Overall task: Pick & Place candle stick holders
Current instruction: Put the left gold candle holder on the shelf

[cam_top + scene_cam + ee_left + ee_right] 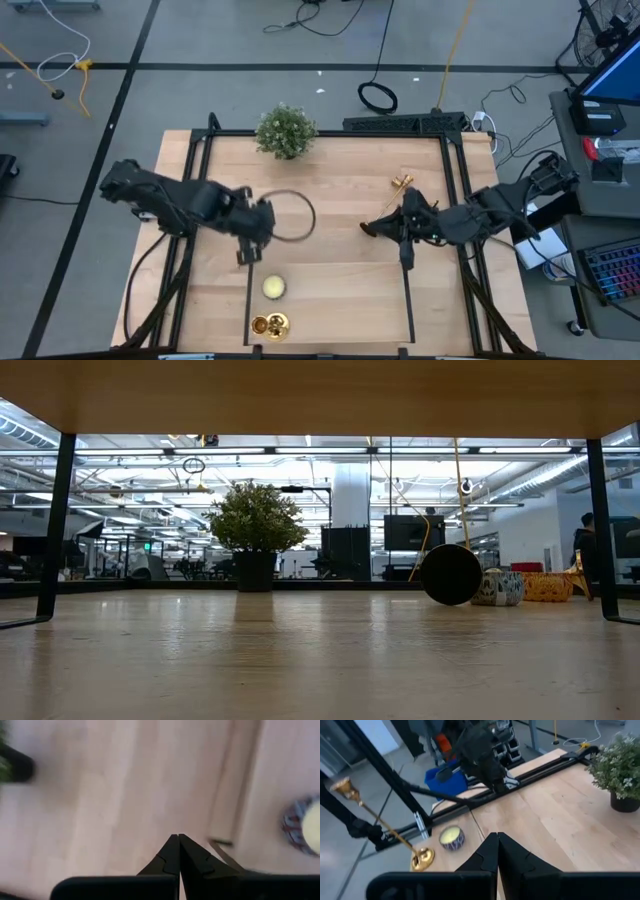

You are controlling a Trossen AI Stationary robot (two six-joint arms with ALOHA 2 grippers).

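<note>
A gold candlestick holder stands near the table's front edge. The right wrist view shows it, a long slim stem on a round base (pixel 422 859). Another small gold holder (pixel 402 183) sits on the table toward the far right. My left gripper (pixel 250 250) is shut and empty above the table's middle left; the left wrist view (pixel 178 840) shows its closed tips. My right gripper (pixel 366 229) is shut and empty over the table's middle right; its tips also show closed in its wrist view (pixel 497 837).
A bushy potted plant (pixel 286 130) stands at the table's far edge. A yellow candle in a patterned jar (pixel 274 288) sits near the front holder. A thin dark cable loop sticks out from my left arm. Black frame rails (pixel 408 290) run across the top.
</note>
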